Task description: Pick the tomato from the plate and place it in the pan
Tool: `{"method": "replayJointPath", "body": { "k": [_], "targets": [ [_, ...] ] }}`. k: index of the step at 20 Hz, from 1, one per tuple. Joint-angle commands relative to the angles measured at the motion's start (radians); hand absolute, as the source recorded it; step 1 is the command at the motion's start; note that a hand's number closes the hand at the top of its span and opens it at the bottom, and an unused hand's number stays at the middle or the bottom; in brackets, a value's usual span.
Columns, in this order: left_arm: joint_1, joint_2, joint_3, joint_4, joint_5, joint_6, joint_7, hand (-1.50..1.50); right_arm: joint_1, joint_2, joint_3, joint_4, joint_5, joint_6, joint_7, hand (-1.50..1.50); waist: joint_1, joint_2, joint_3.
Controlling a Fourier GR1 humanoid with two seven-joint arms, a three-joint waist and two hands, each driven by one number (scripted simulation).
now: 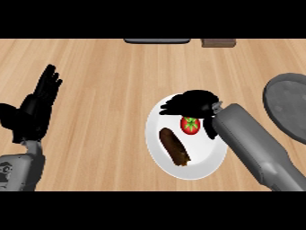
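The counter [102,81] is a light wood-grain surface with planks running away from the camera, and it fills the whole visible area; nothing of the room beyond it shows. At the far edge, a dark flat object [156,41] and a small brown block [219,42] sit side by side, both cut off by the frame, and neither can be identified. A white plate [162,155] lies right of center on the counter. On it rests the tomato [190,125], red with a green calyx facing up, positioned in the plate's upper right part. Just beside the tomato, toward the near left, a long brown food item [174,147] lies diagonally on the plate, apart from the tomato. The right hand [194,102] is over the far part of the plate, directly beyond the tomato, with its grey forearm entering from the lower right and crossing the plate's right rim. Its fingers are curved downward and partly spread; they are not closed on the tomato, and whether any fingertip touches it cannot be determined. The pan [294,108], dark grey and round, sits on the counter at the right edge, well apart from the plate's contents. The left hand [31,112] rests at the left side, fingers straight, together and pointing away, holding nothing.
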Motion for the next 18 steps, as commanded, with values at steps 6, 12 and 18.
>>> {"method": "replayJointPath", "body": {
  "k": [6,12,18],
  "targets": [
    [0.035,-0.005,0.019,0.011,0.007,-0.043,-0.06,0.0,-0.013,0.04,-0.016,0.085,0.101,0.001,-0.085,1.5,0.001,0.0,0.0],
    [-0.009,0.015,0.056,-0.01,0.023,-0.039,0.013,0.0,0.04,0.048,0.0,0.062,0.134,-0.101,-0.171,1.5,-0.002,0.0,0.0],
    [0.045,0.007,0.068,0.01,0.002,-0.009,-0.014,0.0,0.289,-0.001,-0.038,-0.089,0.116,-0.096,0.023,1.5,-0.08,-0.024,-0.001]
  ]
}}
